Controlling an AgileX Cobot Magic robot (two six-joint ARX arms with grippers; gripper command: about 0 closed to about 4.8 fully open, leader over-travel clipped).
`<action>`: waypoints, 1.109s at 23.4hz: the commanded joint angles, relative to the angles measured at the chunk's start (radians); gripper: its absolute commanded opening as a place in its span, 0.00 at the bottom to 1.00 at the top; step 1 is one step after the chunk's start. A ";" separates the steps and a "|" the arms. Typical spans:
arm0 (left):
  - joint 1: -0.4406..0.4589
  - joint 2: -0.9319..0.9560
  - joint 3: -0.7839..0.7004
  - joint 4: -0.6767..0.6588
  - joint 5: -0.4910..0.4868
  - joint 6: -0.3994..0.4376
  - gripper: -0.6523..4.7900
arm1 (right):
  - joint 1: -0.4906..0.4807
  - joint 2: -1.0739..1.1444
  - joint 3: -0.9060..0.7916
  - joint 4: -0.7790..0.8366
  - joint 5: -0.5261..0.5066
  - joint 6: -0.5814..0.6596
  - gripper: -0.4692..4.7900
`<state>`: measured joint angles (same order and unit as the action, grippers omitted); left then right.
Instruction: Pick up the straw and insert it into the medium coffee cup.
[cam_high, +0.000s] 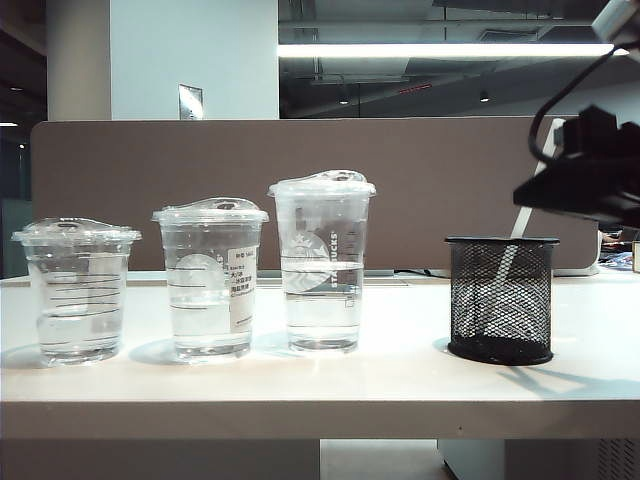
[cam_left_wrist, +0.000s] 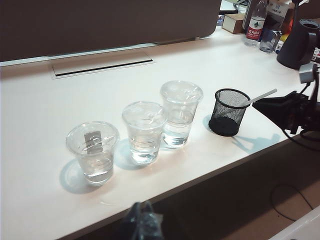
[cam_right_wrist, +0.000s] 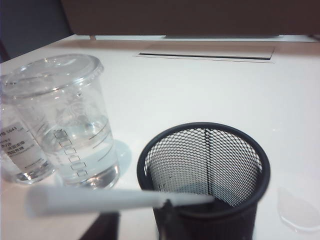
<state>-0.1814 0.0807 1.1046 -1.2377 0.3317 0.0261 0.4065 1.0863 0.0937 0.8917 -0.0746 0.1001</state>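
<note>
Right pincer (cam_left_wrist: 265, 106): hung just beside the black mesh holder (cam_high: 499, 300), on the side away from the cups; seen from the left wrist camera, its dark tip sat against the straw's upper end. The jaws were part open and had not clamped the straw.
Straw (cam_right_wrist: 117, 200): leaned in the mesh holder, lower end inside, upper end slanting out over the rim toward the right pincer. In the right wrist view it was a blurred white bar crossing the holder's rim; in the exterior view it showed as a white bar above the rim and a pale streak through the mesh.
Tall cup (cam_high: 322, 262): stood nearest the holder, beyond it from the right pincer, part-filled with clear liquid.
Medium coffee cup (cam_high: 211, 280): stood next past the tall cup, lid on, white label facing front; the right wrist view cut it off at the edge.
Short cup (cam_high: 77, 290): farthest from the right pincer; missing from the right wrist view.
Left pincer (cam_left_wrist: 142, 222): a dark blur well back from the counter (cam_high: 400, 385), near the short cup's end; jaws shut on nothing.
</note>
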 joint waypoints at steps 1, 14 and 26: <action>0.000 0.001 0.003 0.013 0.005 0.000 0.12 | 0.000 0.040 0.016 0.080 -0.010 -0.001 0.37; 0.000 0.001 0.003 0.013 0.005 0.000 0.12 | 0.000 0.177 0.093 0.120 -0.014 -0.001 0.16; -0.001 0.001 0.003 0.014 0.005 0.000 0.12 | 0.000 0.177 0.135 0.093 -0.034 -0.001 0.34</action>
<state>-0.1818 0.0807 1.1046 -1.2377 0.3321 0.0261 0.4065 1.2652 0.2260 0.9871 -0.0959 0.0967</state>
